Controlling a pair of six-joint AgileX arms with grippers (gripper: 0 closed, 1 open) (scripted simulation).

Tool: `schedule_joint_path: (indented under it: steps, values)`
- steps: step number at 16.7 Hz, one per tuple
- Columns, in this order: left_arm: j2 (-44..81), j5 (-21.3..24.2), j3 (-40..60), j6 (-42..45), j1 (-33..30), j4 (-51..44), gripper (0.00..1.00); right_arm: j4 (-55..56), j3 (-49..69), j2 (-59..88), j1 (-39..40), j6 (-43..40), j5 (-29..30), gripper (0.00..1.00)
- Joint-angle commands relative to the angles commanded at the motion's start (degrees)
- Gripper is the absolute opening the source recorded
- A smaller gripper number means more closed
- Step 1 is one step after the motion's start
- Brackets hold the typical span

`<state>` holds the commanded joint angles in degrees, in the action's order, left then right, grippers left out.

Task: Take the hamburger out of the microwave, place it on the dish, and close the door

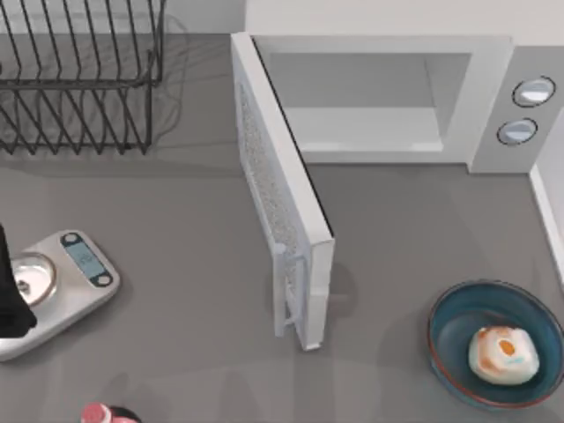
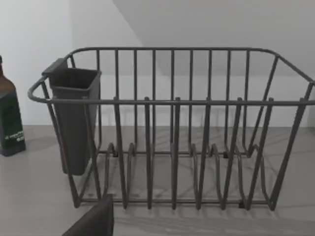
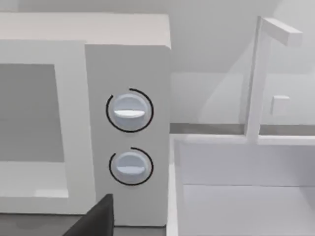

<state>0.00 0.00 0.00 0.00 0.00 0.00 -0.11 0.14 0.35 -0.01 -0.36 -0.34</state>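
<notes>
The white microwave (image 1: 493,97) stands at the back right with its pale cavity bare. Its door (image 1: 280,189) is swung wide open toward the table's front, the bar handle (image 1: 286,295) at its near end. The hamburger (image 1: 504,354) lies inside the teal dish (image 1: 449,304) at the front right. My left arm is parked at the far left edge, its gripper (image 1: 11,300) a dark shape over the scale. A dark part of my right gripper (image 3: 96,219) shows in the right wrist view, which faces the microwave's (image 3: 128,64) two knobs.
A dark wire dish rack (image 1: 79,79) sits at the back left, with a cutlery cup (image 2: 74,118) and a bottle (image 2: 10,123) beside it. A metal kitchen scale (image 1: 62,286) lies at the left. A red-capped object (image 1: 106,414) pokes in at the front. A white basin (image 3: 246,172) adjoins the microwave.
</notes>
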Motion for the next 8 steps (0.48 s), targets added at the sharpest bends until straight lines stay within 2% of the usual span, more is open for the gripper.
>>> schedule_joint_path:
  steps: [5, 8]
  values:
    - [0.0, 0.0, 0.0, 0.0, 0.0, 0.0, 1.00, 0.1, -0.1, -0.3, 0.0, 0.4, 0.3, 1.00]
    - [0.0, 0.0, 0.0, 0.0, 0.0, 0.0, 0.77, 0.1, -0.1, -0.3, 0.0, 0.4, 0.3, 1.00]
